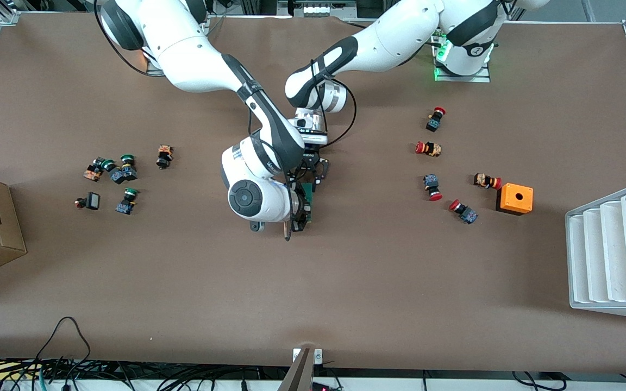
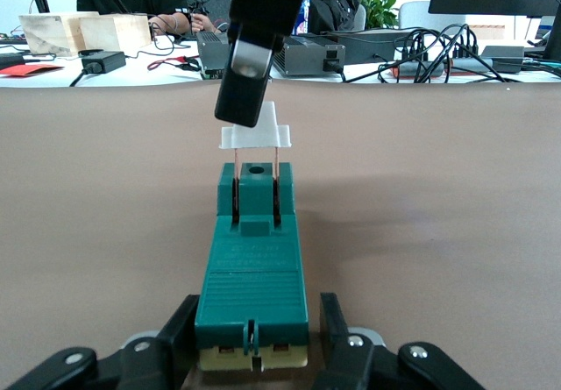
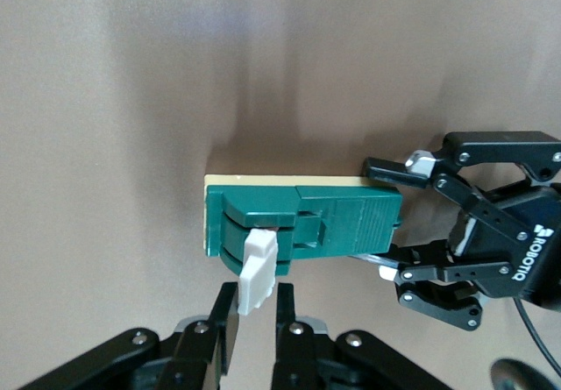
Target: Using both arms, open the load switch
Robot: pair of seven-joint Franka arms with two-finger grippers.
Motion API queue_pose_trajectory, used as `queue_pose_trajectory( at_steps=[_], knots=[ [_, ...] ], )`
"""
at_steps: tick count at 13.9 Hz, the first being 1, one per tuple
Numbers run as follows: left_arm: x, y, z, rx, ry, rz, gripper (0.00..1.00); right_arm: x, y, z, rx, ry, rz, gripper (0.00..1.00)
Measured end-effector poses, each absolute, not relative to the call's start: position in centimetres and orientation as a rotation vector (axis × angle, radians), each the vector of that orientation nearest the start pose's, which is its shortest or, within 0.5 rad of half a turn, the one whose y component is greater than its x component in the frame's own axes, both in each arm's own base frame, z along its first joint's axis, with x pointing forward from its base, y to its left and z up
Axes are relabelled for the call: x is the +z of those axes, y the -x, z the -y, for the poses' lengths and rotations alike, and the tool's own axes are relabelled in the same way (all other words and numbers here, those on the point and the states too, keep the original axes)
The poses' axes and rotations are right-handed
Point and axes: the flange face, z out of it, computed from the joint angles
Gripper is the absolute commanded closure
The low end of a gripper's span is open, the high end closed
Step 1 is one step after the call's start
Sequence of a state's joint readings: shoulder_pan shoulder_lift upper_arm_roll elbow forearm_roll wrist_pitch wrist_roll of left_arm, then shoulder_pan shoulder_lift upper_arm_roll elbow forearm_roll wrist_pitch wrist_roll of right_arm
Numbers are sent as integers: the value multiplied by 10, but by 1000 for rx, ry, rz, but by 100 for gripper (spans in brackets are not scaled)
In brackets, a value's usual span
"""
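Mid-surface, the left pincer (image 2: 254, 355) clamps the switch (image 2: 253, 276) body while the right pincer (image 3: 254, 320) pinches its white handle (image 3: 257, 272); pulling crookedly could slip the handle free.

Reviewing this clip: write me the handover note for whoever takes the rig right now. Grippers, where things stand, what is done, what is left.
Left gripper: shut on the load switch body, holding it on the table at mid-table.
Right gripper: shut on the white handle at the switch's other end.
Done: both grips set; the handle stands raised on its metal blades.
Left: judging by the blades still in their slots, probably finish pulling the handle open, then release.
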State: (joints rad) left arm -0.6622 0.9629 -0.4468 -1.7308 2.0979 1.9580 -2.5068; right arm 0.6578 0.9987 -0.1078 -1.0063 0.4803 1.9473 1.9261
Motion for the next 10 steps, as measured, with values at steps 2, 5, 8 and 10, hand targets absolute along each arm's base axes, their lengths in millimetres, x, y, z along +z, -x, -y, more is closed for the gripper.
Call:
queue_pose_trajectory(
  at_steps=[2, 5, 8, 10],
  knots=[
    [68, -353, 539, -1763, 2650, -39, 40, 244, -629, -458, 535, 2201, -2087, 78],
    [68, -353, 539, -1764, 2649, -39, 40, 244, -628, -456, 538, 2204, -2090, 78],
    [68, -353, 539, -1764, 2649, -40, 40, 243, -622, -457, 546, 2227, -2082, 78],
    [68, -353, 539, -1764, 2648, -40, 40, 245, -618, -457, 548, 2242, -2077, 78]
  ],
)
